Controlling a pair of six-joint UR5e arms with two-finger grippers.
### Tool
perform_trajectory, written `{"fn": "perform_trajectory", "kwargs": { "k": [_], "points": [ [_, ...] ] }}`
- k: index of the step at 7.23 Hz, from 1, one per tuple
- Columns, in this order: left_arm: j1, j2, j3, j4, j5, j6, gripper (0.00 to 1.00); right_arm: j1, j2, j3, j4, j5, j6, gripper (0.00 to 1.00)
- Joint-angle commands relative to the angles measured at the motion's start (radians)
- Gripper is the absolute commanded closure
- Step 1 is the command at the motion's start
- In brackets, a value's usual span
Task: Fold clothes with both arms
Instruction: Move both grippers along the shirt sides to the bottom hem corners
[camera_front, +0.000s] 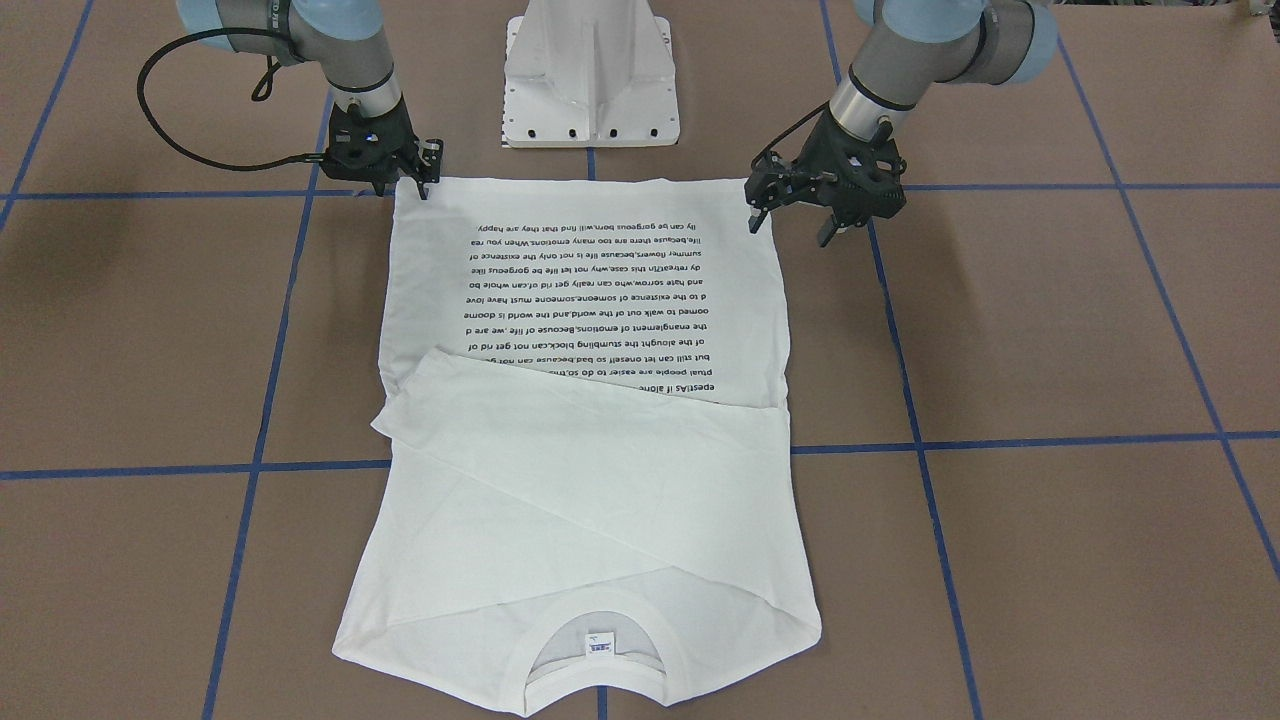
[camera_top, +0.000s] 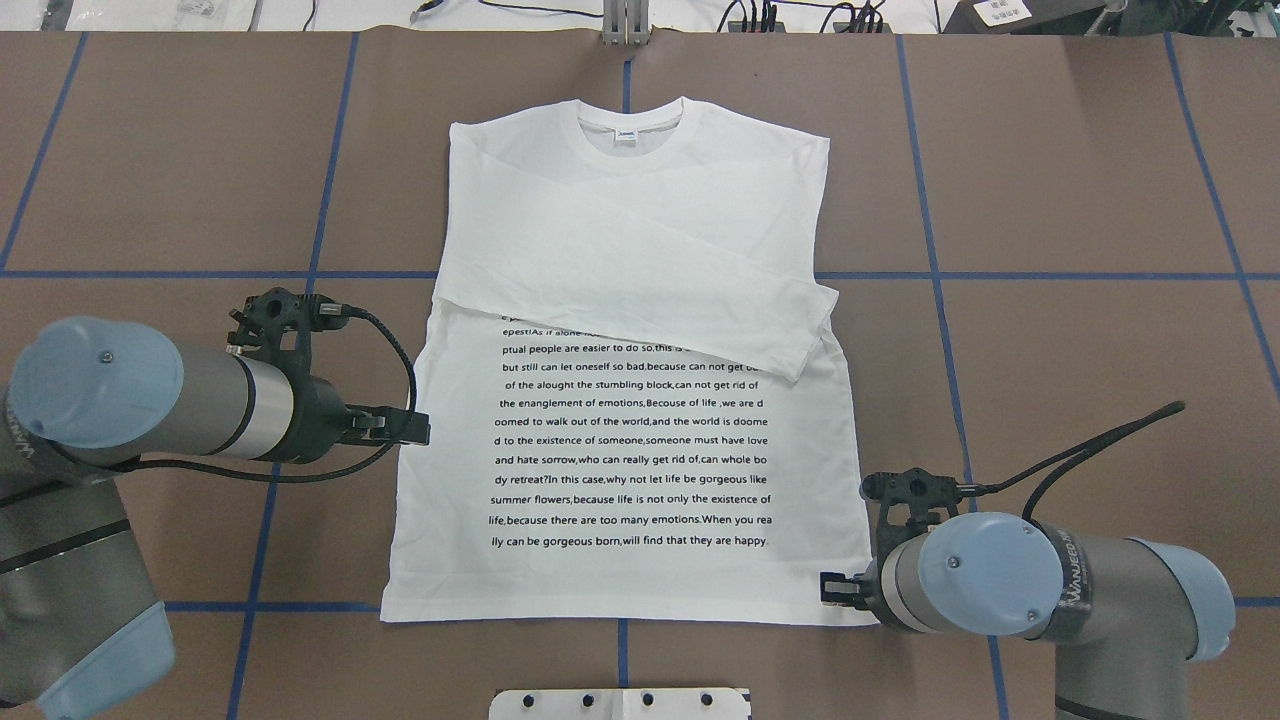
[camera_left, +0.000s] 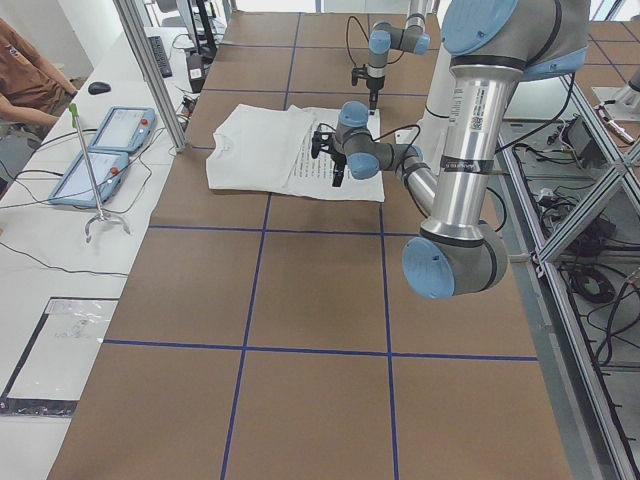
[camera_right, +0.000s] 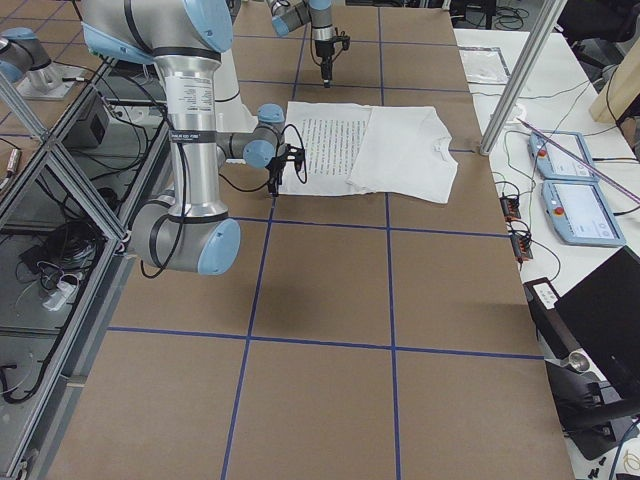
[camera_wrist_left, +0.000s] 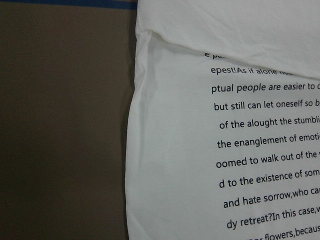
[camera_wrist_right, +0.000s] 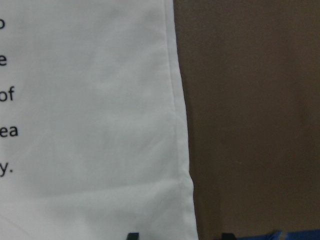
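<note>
Centrally laid: shirt (camera_top: 450, 560), white, flat on the brown table (camera_top: 1050, 350), hem toward the robot, collar (camera_front: 596, 693) toward the far side.
Sleeve: one sleeve (camera_top: 720, 300) lies slantwise across the chest and covers the top lines of the text block (camera_top: 630, 450); its cuff pokes past the shirt's side edge on the robot's right.
Left gripper: left gripper (camera_top: 416, 428) hangs at the shirt's left side edge, about midway along the print; the front view shows its two fingers spread apart, with no cloth between them.
Right gripper: right gripper (camera_top: 832, 590) sits at the hem corner on the robot's right; its wrist view shows two fingertips (camera_wrist_right: 132, 236) set apart, one over cloth, the other over table, gripping nothing.
Overhead view: print reads upright; left arm (camera_top: 150, 400) and right arm (camera_top: 1000, 575) seen from behind; only the front lip of the pedestal base (camera_front: 592, 90).
Front view: print upside down; neck label (camera_front: 599, 645) nearest the camera; pedestal base in full, a strip of table between it and the hem.
Left wrist view: side edge curving inward under the sleeve fold, dark table beside it.
Exterior left view: a person (camera_left: 25, 75) at a bench beside the table, two blue-rimmed tablets (camera_left: 122, 127).
Edges: hem straight; side edges slightly wavy.
Room: brown surface crossed by blue tape lines (camera_top: 1050, 275) shows on every side of the shirt, widest to left and right.
</note>
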Motion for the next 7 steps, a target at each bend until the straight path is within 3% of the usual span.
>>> {"fn": "perform_trajectory", "kwargs": {
  "k": [1, 2, 4, 5, 7],
  "points": [
    [0.000, 0.000, 0.002, -0.002, 0.002, 0.000, 0.01, 0.001, -0.004, -0.004, -0.001, 0.011, -0.005, 0.70],
    [0.000, 0.000, 0.002, -0.002, 0.002, 0.000, 0.01, 0.001, -0.003, -0.005, -0.001, 0.013, -0.005, 0.75],
    [0.000, -0.002, 0.004, -0.002, 0.002, 0.000, 0.01, 0.002, 0.002, 0.007, 0.001, 0.034, -0.004, 0.95],
    [0.000, -0.002, 0.004, -0.002, 0.002, -0.002, 0.01, 0.010, 0.003, 0.017, 0.001, 0.050, -0.002, 1.00],
    [0.000, -0.002, 0.004, -0.002, 0.002, -0.002, 0.01, 0.016, 0.002, 0.037, -0.001, 0.047, 0.001, 1.00]
  ]
}}
